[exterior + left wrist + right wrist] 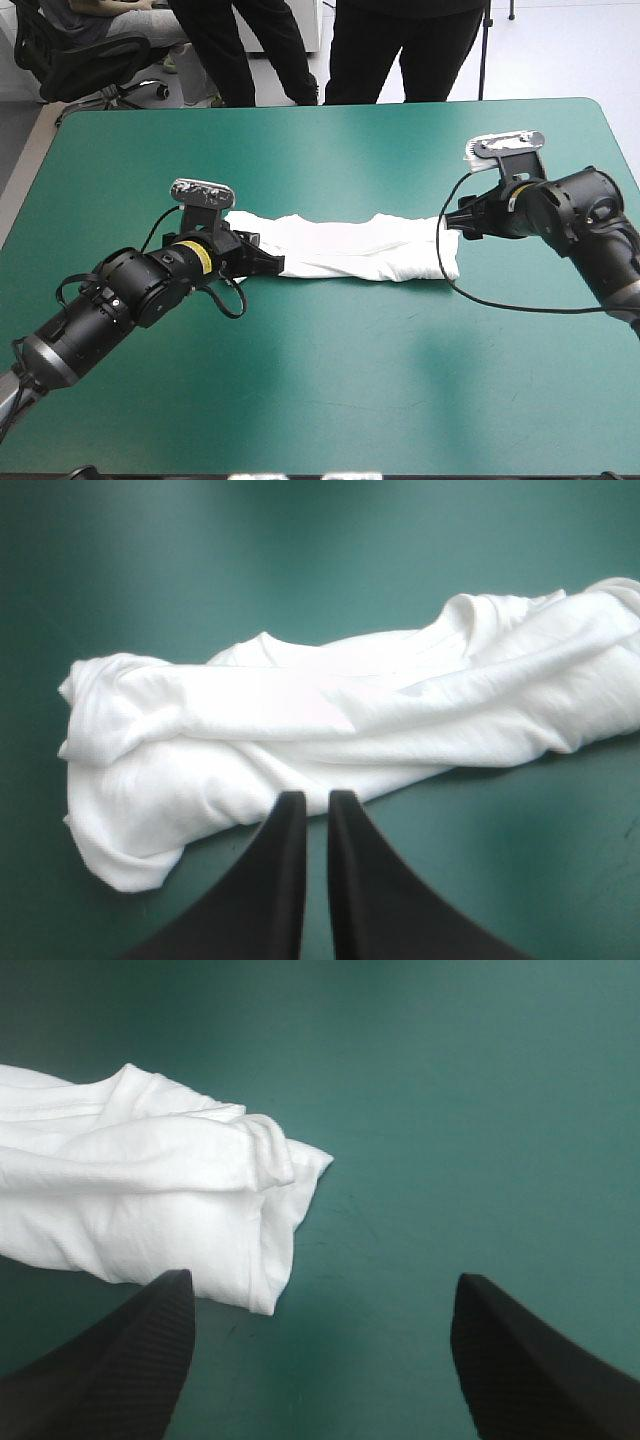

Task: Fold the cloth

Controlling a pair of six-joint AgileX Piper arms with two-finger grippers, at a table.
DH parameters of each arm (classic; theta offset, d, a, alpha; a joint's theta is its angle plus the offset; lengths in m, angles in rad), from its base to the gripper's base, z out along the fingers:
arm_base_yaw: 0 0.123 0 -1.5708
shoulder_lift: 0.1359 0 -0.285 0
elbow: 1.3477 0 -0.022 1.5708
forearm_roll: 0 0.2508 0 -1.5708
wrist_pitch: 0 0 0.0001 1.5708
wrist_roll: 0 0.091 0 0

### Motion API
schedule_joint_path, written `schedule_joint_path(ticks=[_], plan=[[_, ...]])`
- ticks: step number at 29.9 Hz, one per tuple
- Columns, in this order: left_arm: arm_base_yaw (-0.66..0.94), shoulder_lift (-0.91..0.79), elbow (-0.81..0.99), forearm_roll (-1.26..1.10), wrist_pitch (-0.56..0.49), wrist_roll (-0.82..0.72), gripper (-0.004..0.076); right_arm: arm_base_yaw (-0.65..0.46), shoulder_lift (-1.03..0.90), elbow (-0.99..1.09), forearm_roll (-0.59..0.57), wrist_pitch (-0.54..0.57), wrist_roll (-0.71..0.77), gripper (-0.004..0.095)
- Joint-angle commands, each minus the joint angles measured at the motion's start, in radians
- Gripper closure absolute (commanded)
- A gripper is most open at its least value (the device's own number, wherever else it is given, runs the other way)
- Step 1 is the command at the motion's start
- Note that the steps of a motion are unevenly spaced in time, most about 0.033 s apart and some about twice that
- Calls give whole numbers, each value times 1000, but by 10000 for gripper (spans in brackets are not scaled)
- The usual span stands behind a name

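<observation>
T-shirt (350, 248) lies as a long folded band across the middle of the teal-green table (330, 390), its long axis running left to right. My left gripper (309, 802) sits at the left end, tips at the band's near edge, fingers all but closed with no cloth visible between them. My right gripper (322, 1278) is spread wide at the right end, which lies slightly to the near side of its centre. I judge each arm serves its own end.

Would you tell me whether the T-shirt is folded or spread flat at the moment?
Folded, loosely: the T-shirt lies as a long narrow band, its layers lapped over each other lengthwise, not spread flat.
</observation>
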Motion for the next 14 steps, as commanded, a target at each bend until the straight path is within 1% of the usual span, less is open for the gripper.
schedule_joint_path(ticks=[1, 3, 5, 7, 9, 12, 14], plan=[[-9, 31, -90, -62, -35, 106, 728, -61, -53, -29, -21, -24, 3, 229], [-9, 84, -125, -75, -32, 127, 728, -128, -51, -29, 34, -24, -42, 229], [-9, 143, -156, -88, -28, 141, 728, -209, -42, -25, 128, -30, -112, 229], [-9, 214, -191, -130, -20, 203, 728, -295, -22, -18, 275, -30, -212, 229], [-9, 290, -228, -188, -7, 259, 728, -387, 8, -18, 461, -13, -337, 229], [-9, 390, -277, -265, 7, 336, 728, -482, 54, -18, 685, 2, -501, 229], [-9, 448, -308, -304, 9, 379, 728, -512, 83, -18, 784, 16, -575, 232]])
